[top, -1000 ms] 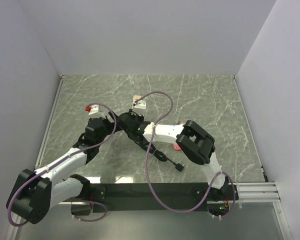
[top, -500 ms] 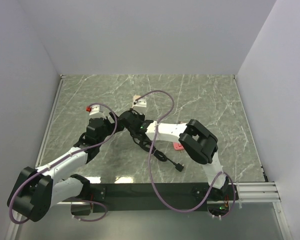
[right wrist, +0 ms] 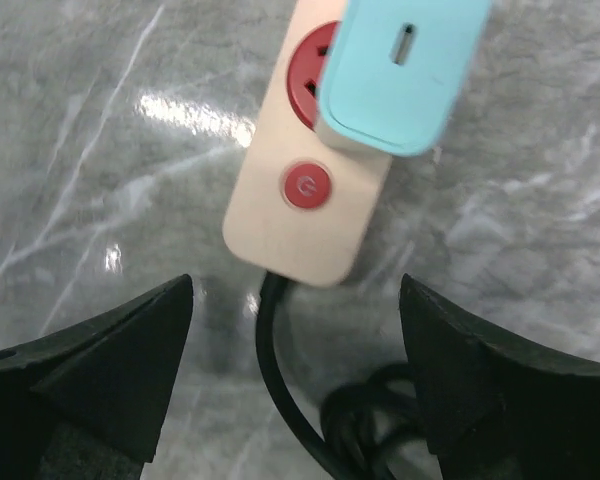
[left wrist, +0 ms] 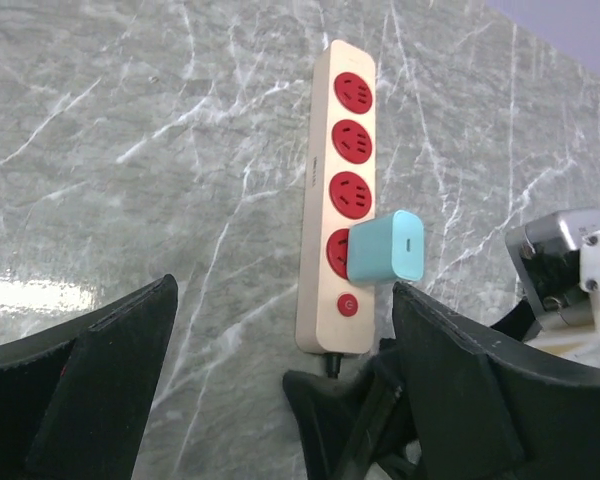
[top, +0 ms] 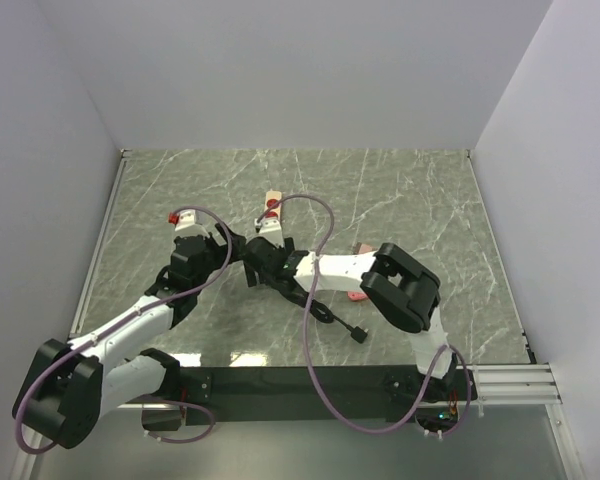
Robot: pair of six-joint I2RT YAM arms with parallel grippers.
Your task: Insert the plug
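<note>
The plug [right wrist: 405,60] sat in the power strip's [right wrist: 300,210] switch-end socket, directly ahead of the right gripper's [right wrist: 295,290] spread, empty fingers; the left gripper [left wrist: 285,295], likewise parted, hovered farther off.

A beige power strip [left wrist: 316,200] and its black cord [right wrist: 270,340] lie on the green marble table [top: 420,200]
</note>
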